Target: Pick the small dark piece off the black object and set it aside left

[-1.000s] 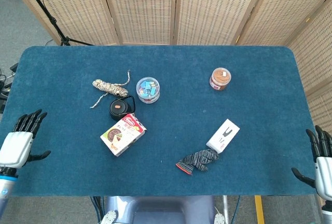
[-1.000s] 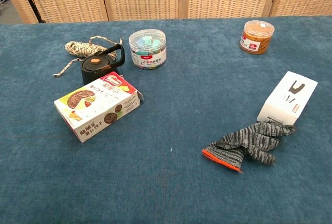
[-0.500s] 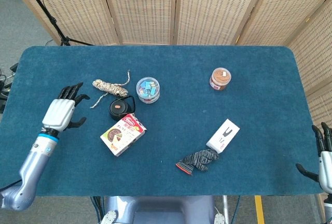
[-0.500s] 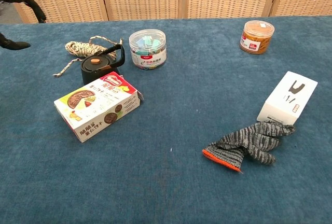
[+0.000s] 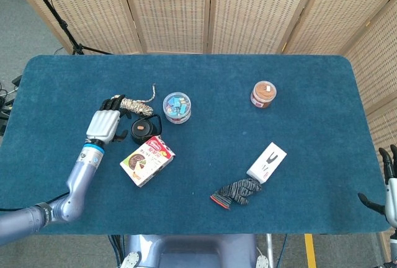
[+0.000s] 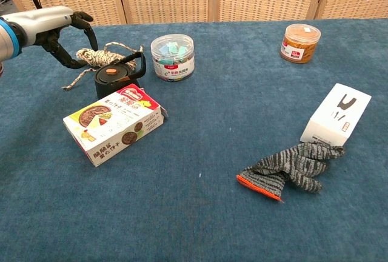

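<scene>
Head view: the right hand (image 5: 391, 184) is cut off at the lower-right edge, open and empty. The left hand (image 5: 107, 123), empty with fingers apart, hovers left of centre, just left of the black kettle (image 5: 143, 129), whose lid knob (image 5: 141, 128) is a tiny blur. Chest view: the knob sits atop the kettle, lower right of the hand at upper left.

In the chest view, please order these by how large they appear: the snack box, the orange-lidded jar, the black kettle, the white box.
Largest to smallest:
1. snack box
2. white box
3. black kettle
4. orange-lidded jar
The jar stands farthest from the camera, so its true size is unsure.
</scene>
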